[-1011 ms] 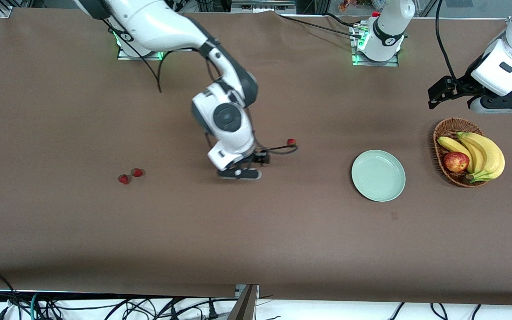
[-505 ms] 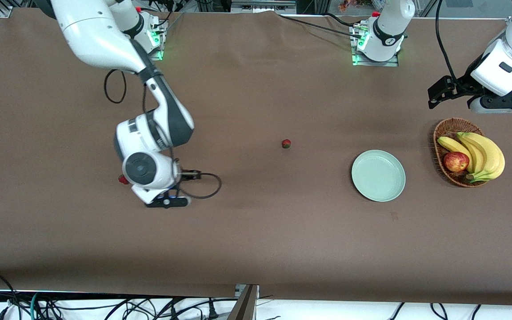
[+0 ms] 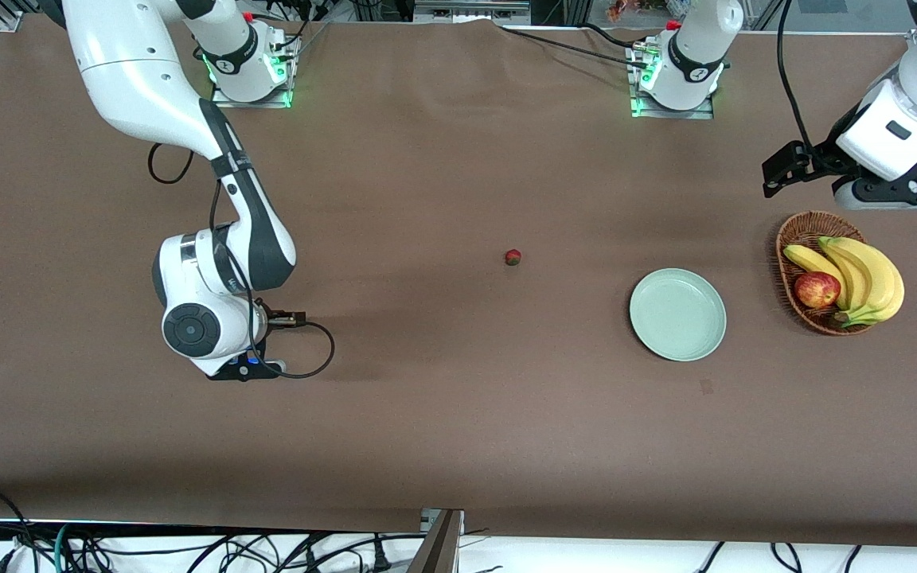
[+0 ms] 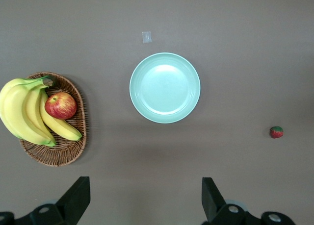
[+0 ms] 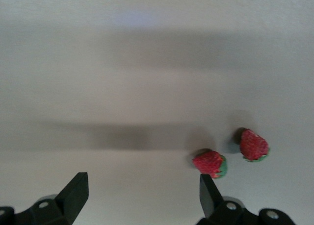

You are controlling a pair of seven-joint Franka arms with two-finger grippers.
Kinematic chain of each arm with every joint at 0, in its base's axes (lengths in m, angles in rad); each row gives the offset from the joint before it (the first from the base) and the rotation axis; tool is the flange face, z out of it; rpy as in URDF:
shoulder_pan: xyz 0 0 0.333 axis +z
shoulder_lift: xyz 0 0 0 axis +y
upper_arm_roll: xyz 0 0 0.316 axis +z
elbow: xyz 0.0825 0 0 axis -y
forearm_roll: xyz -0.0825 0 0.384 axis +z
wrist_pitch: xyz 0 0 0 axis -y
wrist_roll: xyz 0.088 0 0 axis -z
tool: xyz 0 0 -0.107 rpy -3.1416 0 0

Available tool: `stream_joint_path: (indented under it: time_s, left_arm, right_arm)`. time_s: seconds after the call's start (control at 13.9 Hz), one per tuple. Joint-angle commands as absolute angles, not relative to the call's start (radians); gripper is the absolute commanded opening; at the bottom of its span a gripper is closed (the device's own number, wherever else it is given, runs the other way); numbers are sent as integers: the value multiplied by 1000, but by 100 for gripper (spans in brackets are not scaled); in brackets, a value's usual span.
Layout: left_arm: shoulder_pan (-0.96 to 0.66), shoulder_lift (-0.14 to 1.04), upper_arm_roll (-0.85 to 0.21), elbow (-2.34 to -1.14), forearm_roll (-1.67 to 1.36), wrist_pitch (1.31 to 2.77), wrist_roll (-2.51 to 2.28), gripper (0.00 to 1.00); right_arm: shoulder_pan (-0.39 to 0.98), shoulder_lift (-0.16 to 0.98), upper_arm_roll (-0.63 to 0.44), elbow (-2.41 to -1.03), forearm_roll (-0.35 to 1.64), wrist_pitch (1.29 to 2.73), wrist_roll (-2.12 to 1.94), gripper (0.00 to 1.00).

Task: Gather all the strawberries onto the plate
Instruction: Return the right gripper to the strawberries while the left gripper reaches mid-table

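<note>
The brown cloth-covered table (image 3: 458, 414) carries all items. The right arm's black two-finger gripper (image 5: 142, 200) hangs over the table toward the right arm's end, fingers spread wide with nothing between them; in the right wrist view two small red strawberries with green caps (image 5: 210, 163) (image 5: 253, 145) lie side by side on the cloth, just beside one fingertip (image 5: 208, 188) and outside the gap. In the front view the right arm's wrist covers this pair. The left arm's black gripper (image 4: 144, 203) waits raised at the left arm's end of the table, over bare cloth just beside the basket, fingers likewise spread and empty. The oval brown wicker basket (image 3: 795, 231) holds a bunch of yellow bananas (image 3: 864, 274) and a round red apple (image 3: 817, 290). The round pale mint-green plate (image 3: 677, 313) sits beside the basket, toward the table's middle, and holds nothing. A third small red strawberry (image 3: 513, 257) lies alone mid-table, well apart from the plate and both grippers.
</note>
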State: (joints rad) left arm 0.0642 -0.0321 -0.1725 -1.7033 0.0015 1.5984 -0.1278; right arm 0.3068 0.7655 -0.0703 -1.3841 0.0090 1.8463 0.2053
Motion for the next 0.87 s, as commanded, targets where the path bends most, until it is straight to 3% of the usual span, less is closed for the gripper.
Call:
stream_joint_path:
  time_s: [0.0,0.36,0.79]
  left_arm:
    - [-3,102,-186,-1663,0,1583,-124,100]
    - [-106,378,-210,-1539,-14,1618,-141,100]
    - [-326,520,-236,-1639,-15,1889,-556,100]
  right_arm:
    - [313,733,-115,-1433,5,1850,138,100]
    - [310,697,-137,-1593,11,2000,115,100]
    - [301,667,-153,-1677,14,2065,84,100]
